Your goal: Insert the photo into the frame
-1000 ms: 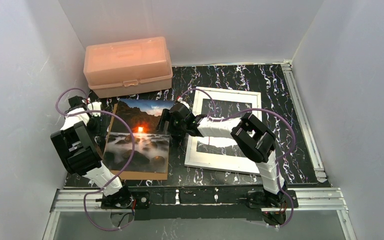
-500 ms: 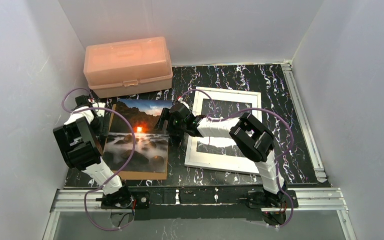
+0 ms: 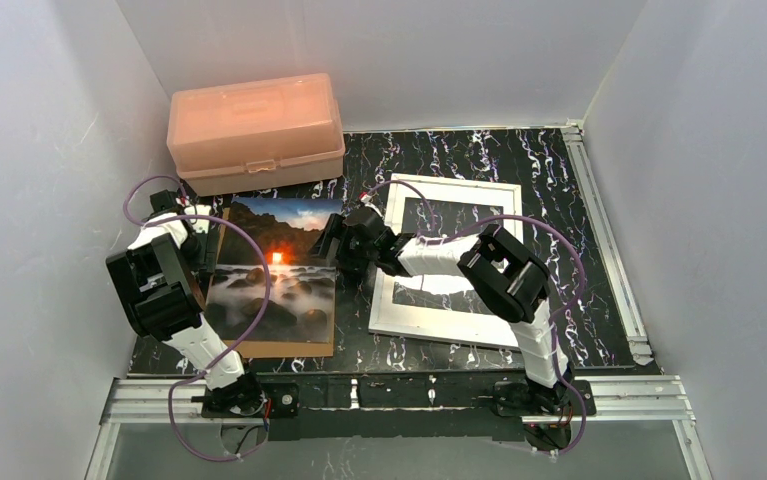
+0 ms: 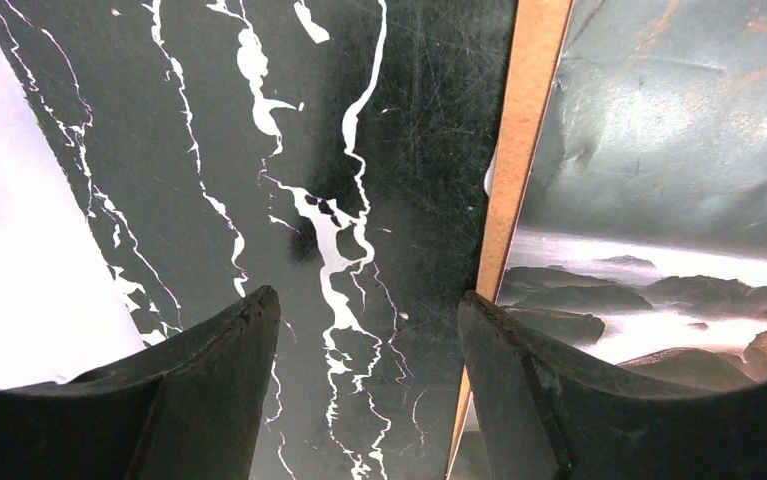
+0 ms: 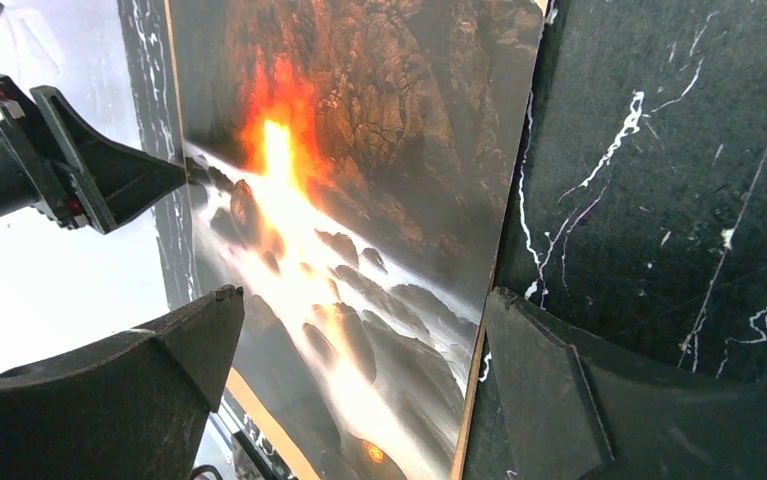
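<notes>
The photo (image 3: 274, 275), a sunset seascape, lies face up on a brown cardboard board (image 3: 259, 349) at the left of the table. To its right the white frame (image 3: 446, 185) lies flat, partly hidden under my right arm. My left gripper (image 3: 199, 242) is open at the photo's left edge; in the left wrist view its open jaws (image 4: 364, 310) span bare table, one finger beside the cardboard edge (image 4: 519, 150). My right gripper (image 3: 339, 245) is open at the photo's right edge; in the right wrist view its jaws (image 5: 359, 310) straddle that edge of the photo (image 5: 359, 150).
A salmon-pink plastic box (image 3: 256, 130) stands at the back left, just behind the photo. White walls close in on the left, back and right. Aluminium rails run along the table's right side (image 3: 604, 240) and near edge.
My left arm has shifted a little to the right, toward the photo's left edge. The right gripper has barely moved. The photo and frame lie as before.
</notes>
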